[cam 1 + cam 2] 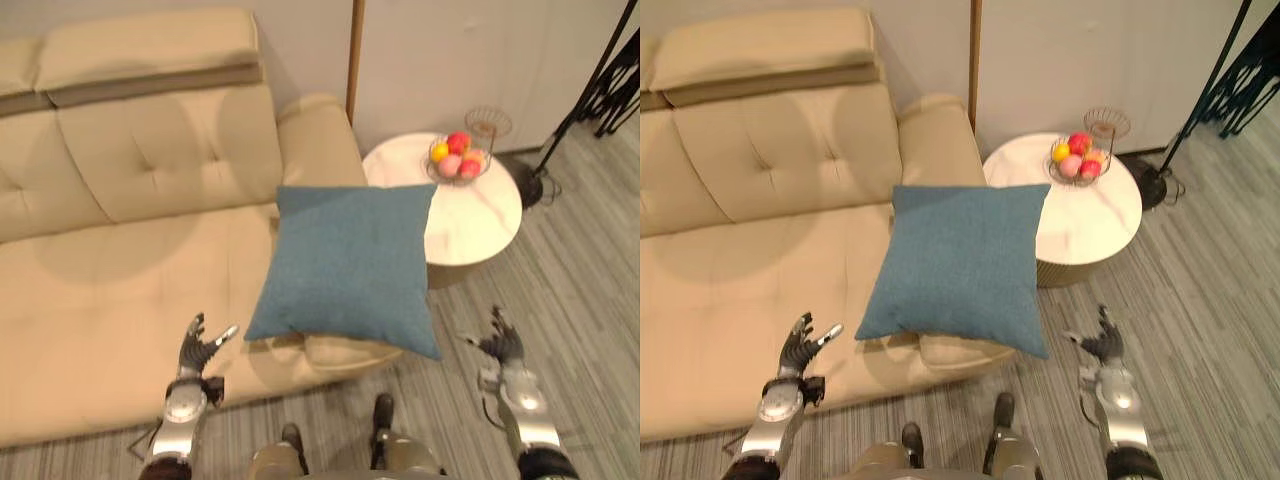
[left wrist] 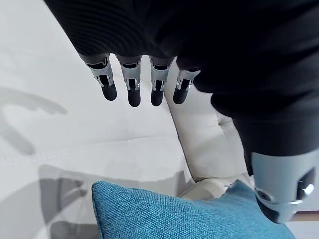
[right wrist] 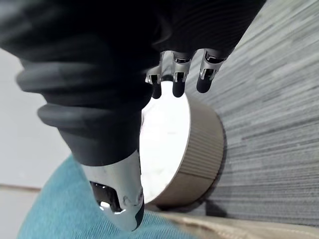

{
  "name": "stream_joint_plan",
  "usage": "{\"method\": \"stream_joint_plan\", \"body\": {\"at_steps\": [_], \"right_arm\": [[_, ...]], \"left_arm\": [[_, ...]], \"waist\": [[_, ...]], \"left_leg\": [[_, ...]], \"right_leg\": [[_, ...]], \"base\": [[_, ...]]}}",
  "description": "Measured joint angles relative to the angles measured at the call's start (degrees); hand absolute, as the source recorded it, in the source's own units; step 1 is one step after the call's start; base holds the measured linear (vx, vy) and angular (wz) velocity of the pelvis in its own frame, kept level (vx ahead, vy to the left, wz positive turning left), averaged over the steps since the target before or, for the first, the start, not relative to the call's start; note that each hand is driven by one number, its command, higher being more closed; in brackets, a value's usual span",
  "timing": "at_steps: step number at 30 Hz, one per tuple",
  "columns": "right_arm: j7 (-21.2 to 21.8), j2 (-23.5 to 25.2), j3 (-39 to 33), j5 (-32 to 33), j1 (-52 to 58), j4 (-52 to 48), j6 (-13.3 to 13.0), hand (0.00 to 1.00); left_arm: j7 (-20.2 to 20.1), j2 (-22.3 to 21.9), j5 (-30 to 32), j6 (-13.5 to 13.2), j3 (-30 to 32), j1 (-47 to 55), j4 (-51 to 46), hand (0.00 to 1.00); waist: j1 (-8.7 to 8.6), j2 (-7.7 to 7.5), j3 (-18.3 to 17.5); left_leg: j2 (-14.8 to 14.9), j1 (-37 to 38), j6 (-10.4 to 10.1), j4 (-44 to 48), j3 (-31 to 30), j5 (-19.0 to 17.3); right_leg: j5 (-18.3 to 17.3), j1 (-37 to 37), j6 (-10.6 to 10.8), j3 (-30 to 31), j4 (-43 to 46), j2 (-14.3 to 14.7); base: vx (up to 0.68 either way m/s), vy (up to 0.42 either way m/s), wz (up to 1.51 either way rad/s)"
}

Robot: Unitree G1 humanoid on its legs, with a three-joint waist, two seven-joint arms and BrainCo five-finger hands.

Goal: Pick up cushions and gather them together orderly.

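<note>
Now 1 cushion [image 1: 345, 265] lies on the sofa's [image 1: 110, 290] right front corner, overhanging its front edge. The left hand [image 1: 196, 346] and right hand [image 1: 503, 345] flank its near edge, both spread open and empty. Best to grip both near corners together. The table [image 1: 470, 230] crowds the right; the seat to the left offers room.

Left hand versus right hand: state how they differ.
The left hand hangs over the sofa seat, left of the blue cushion; the right hand hangs over the floor, right of it. The left hand's fingers point toward the sofa back; the right hand's toward the round table. Both are open and empty.
</note>
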Motion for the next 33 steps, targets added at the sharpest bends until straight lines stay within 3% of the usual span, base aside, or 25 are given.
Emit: {"method": "stream_joint_plan", "body": {"at_steps": [3, 9, 10, 12, 17, 22, 27, 33], "right_arm": [[0.0, 0.2, 4.9, 1.5, -7.8, 3.1, 0.0, 0.0], [-0.7, 1.6, 11.1, 3.0, -24.0, 7.7, 0.3, 0.0], [-1.4, 2.1, 12.0, 4.0, -28.0, 9.5, 0.4, 1.0], [-2.5, 3.1, 12.1, 4.5, -33.7, 11.8, 0.6, 1.0], [-5.4, 3.1, 13.5, 6.7, -38.9, 12.4, 0.6, 1.0], [-6.6, 2.7, 15.4, 7.3, -38.5, 8.1, 0.6, 1.0], [-6.6, 1.4, 16.4, 7.0, -30.1, -5.0, 0.5, 1.0], [-6.6, 1.4, 16.4, 1.2, -10.2, -23.5, 0.4, 1.0]], "left_arm": [[0.2, 1.0, -1.9, -0.3, -2.5, -7.8, 3.5, 0.0], [1.7, 3.2, -4.9, -0.4, -8.1, -25.5, 11.2, 0.0], [2.4, 3.2, -5.4, -0.4, -9.7, -29.8, 13.0, 1.0], [2.8, 3.2, -6.0, -0.3, -11.7, -35.5, 15.1, 1.0], [5.8, 2.8, -9.4, -0.2, -13.6, -42.9, 16.0, 1.0], [7.3, 3.5, -11.0, -0.2, -13.9, -42.6, 12.1, 1.0], [8.6, 4.4, -11.1, -0.4, -14.0, -35.5, -1.8, 1.0], [8.8, 1.0, -10.4, -0.5, -15.1, -13.6, -21.5, 1.0]], "waist": [[0.16, -0.22, 2.0], [-0.08, -2.11, 8.3], [-0.19, -2.31, 9.7], [-0.78, -2.35, 12.6], [-1.2, -2.3, 13.3], [-1.13, -2.27, 13.3], [-1.24, -2.27, 13.3], [-1.38, -1.98, 11.9]], "left_leg": [[0.2, -4.3, 0.0, 1.9, -0.2, 0.0], [0.4, -11.6, 0.1, 6.6, -0.2, 0.0], [0.4, -13.3, 0.2, 7.8, -0.3, -0.1], [0.8, -14.6, 0.5, 9.7, -0.6, -0.3], [2.2, -20.4, 1.1, 13.2, -1.6, -0.8], [2.4, -20.8, 0.9, 13.6, -1.8, -0.7], [2.2, -18.3, 0.3, 11.3, -1.6, 0.0], [1.4, -8.7, -0.5, 4.6, -1.8, 0.8]], "right_leg": [[1.1, -3.5, -0.6, 0.2, 0.0, 0.0], [3.6, -9.1, -1.2, 1.6, 0.1, -0.2], [4.3, -10.3, -1.3, 1.9, 0.1, -0.3], [5.0, -10.7, -1.5, 1.9, 0.1, -0.2], [6.6, -14.3, -1.6, 1.8, 0.0, 0.5], [7.0, -14.3, -1.8, 1.9, -0.5, 0.9], [8.0, -11.6, -1.7, 2.0, -3.3, 0.9], [6.9, -4.1, -1.1, 3.4, -5.2, 1.7]], "base": [[-0.06, -0.03, -0.02], [-0.11, -0.009, -0.06], [-0.16, -0.004, 0.01], [-0.16, -0.014, 0.02], [-0.14, -0.048, 0.02], [-0.05, -0.053, 0.0], [0.06, -0.012, -0.01], [0.13, 0.014, 0.03]]}}
